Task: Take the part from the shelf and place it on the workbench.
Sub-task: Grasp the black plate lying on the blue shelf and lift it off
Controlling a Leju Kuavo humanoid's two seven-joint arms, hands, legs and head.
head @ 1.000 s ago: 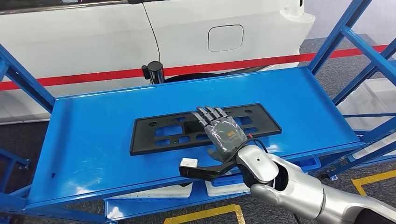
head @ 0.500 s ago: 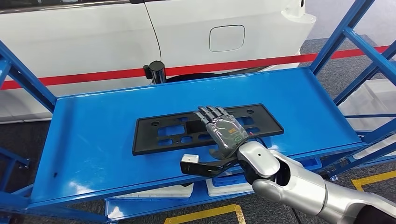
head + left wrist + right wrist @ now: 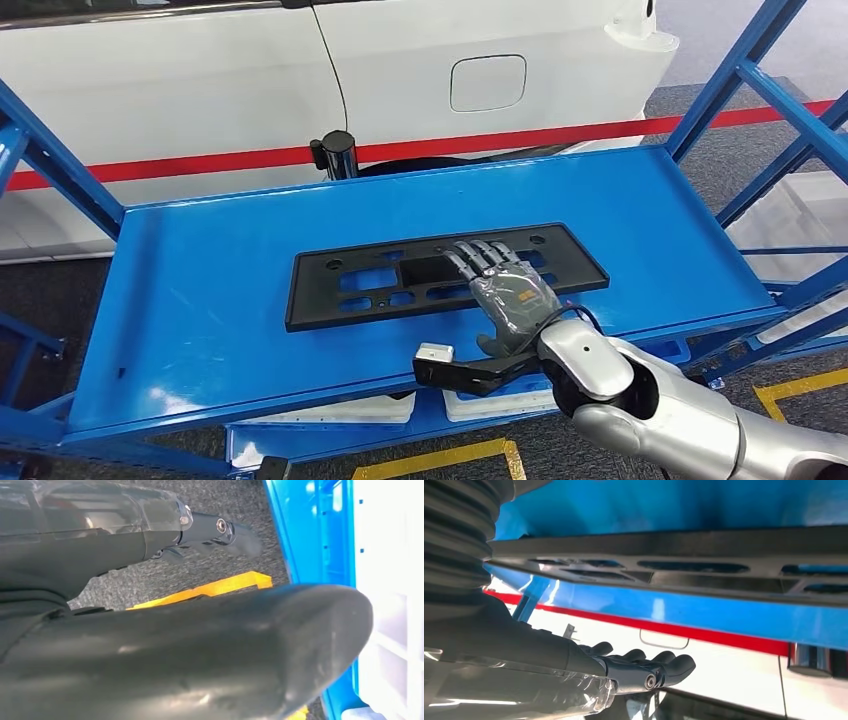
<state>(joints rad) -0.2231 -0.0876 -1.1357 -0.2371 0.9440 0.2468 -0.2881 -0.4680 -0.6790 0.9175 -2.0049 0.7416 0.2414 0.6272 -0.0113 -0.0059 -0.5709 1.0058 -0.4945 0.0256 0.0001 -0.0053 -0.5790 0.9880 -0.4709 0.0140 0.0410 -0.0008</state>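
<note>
The part, a flat black rectangular plate with several cut-outs (image 3: 380,285), lies in the middle of the blue shelf (image 3: 200,300). My right hand (image 3: 505,290) is stretched palm down over the plate's right half, fingers straight and pointing toward the back. In the right wrist view those fingers (image 3: 639,670) stand a little off the plate (image 3: 704,567), holding nothing. My left hand (image 3: 190,645) hangs low beside the shelf's blue frame, its fingers (image 3: 220,530) extended over grey carpet, with nothing in it.
A white car (image 3: 300,70) stands behind the shelf, with a red belt (image 3: 200,165) and a black post (image 3: 335,155) in front of it. Blue uprights (image 3: 740,70) flank the shelf. White bins (image 3: 480,402) sit on the lower level. A yellow floor line (image 3: 440,462) runs below.
My right hand has slid to the right along the plate and slightly toward the shelf's front edge. The plate has stayed where it was.
</note>
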